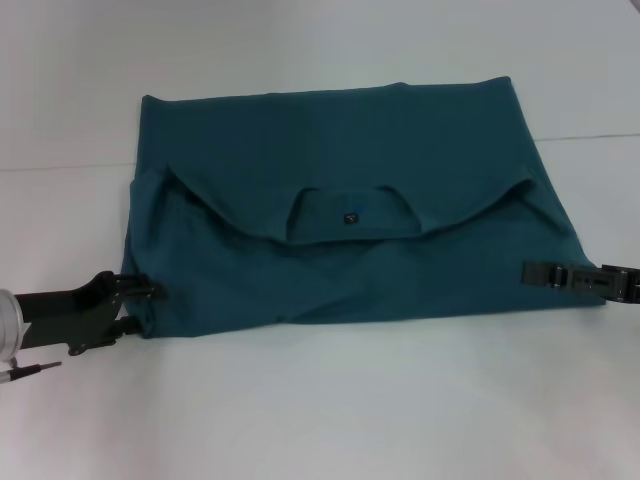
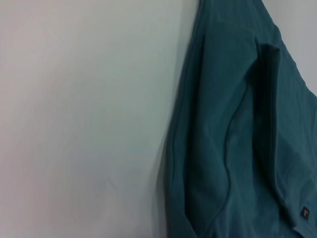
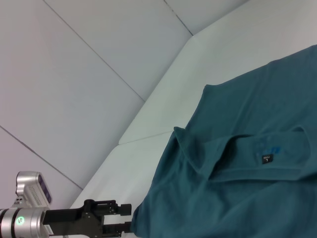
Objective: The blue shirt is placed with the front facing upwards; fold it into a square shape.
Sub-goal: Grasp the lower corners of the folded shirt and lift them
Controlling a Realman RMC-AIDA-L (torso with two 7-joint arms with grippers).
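Note:
The blue shirt (image 1: 330,150) lies folded into a wide rectangle on the white table, its neck opening and small dark label (image 1: 350,214) facing up in the middle. My left gripper (image 1: 145,307) sits at the shirt's near-left corner, open, with one finger on either side of the cloth edge. It also shows in the right wrist view as the left gripper (image 3: 128,218), touching the corner of the shirt (image 3: 237,198). My right gripper (image 1: 530,272) is raised above the shirt's near-right edge. The left wrist view shows folds of the shirt (image 2: 223,124) and its label (image 2: 304,213) beside the bare white table.
The white table (image 1: 320,420) spreads around the shirt, with a seam line (image 1: 60,166) running across behind it. A pale panelled wall (image 3: 74,74) stands beyond the table's far edge.

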